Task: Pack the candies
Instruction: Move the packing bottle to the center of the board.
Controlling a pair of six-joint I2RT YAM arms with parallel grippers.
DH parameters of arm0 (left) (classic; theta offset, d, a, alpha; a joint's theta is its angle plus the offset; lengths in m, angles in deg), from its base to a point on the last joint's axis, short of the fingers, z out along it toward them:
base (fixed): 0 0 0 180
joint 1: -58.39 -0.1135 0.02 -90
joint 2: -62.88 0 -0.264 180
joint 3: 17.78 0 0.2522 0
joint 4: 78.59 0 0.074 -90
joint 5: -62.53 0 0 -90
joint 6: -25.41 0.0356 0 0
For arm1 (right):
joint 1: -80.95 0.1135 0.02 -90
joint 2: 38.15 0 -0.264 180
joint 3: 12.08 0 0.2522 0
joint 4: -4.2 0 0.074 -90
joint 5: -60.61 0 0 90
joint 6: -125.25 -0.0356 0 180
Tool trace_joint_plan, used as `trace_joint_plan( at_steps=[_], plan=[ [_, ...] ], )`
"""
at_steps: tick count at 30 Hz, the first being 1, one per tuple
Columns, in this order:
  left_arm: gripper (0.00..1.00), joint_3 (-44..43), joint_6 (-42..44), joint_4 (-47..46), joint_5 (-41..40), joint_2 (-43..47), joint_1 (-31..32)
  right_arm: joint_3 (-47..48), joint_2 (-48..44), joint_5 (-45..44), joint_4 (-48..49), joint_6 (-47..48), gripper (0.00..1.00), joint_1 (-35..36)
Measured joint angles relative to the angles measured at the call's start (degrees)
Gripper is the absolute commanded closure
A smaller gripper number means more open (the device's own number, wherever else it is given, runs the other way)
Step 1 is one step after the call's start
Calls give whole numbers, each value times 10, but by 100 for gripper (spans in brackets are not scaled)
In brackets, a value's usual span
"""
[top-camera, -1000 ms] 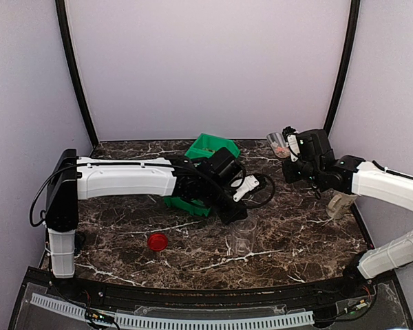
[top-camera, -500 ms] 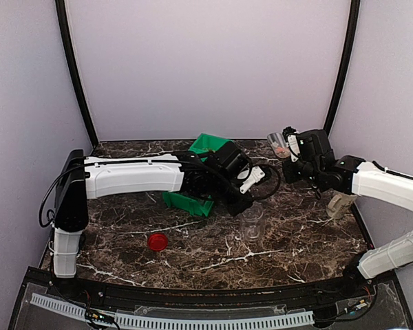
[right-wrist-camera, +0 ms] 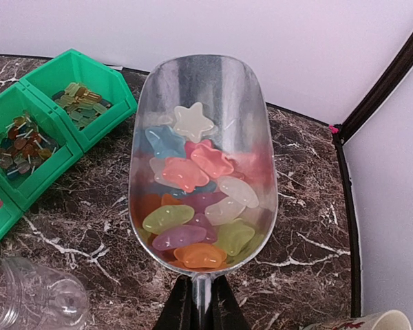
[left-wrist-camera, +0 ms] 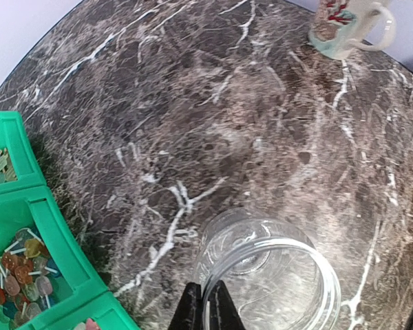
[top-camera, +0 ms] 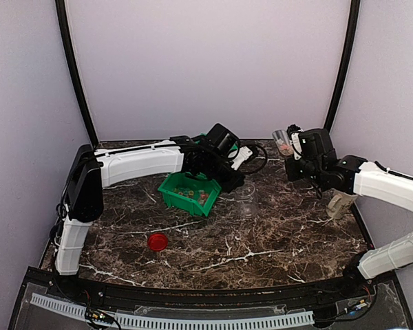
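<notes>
The right tool (right-wrist-camera: 200, 297) is clamped tight on the thin handle of a scoop (right-wrist-camera: 193, 89), whose bowl reaches away from its fingertips. The candies (right-wrist-camera: 193, 199), pastel star and crescent shapes in pink, orange, yellow-green, blue and white, lie heaped in the bowl's near half, just beyond the tool's tips. One white star sits farthest out, and the front lip of the bowl is bare. In the overhead view this loaded scoop is held up off the desk (top-camera: 289, 240) at its far right side. It is well apart from the clear jar (top-camera: 246, 204), which is held tilted and open-mouthed near the middle. The left tool (left-wrist-camera: 205, 297) is pinched closed on the jar's near rim, with the thin wall caught between its two fingertips. More small candies, orange, tan and red, lie in the compartments of the green bin (top-camera: 186, 194) just left of the jar. A red lid (top-camera: 157, 241) lies flat on the desk nearer the arm bases, and a mug (top-camera: 340, 203) stands by the right arm.
</notes>
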Motion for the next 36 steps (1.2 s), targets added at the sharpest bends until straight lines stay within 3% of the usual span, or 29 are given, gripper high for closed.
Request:
trace_joint_plan(
  at_steps=[10,20,23,36],
  plan=[
    [100,-48,6,12,12,-41,-26,0,0,-4,0,-3,100,-2],
    [88,-76,4,14,21,-60,-26,0,-11,-4,0,-3,100,-4],
    [100,-77,3,16,21,-60,-26,0,-11,-3,0,-3,100,-4],
    [100,-155,-12,86,28,-68,-26,0,-11,-3,0,-3,100,-4]
  ],
)
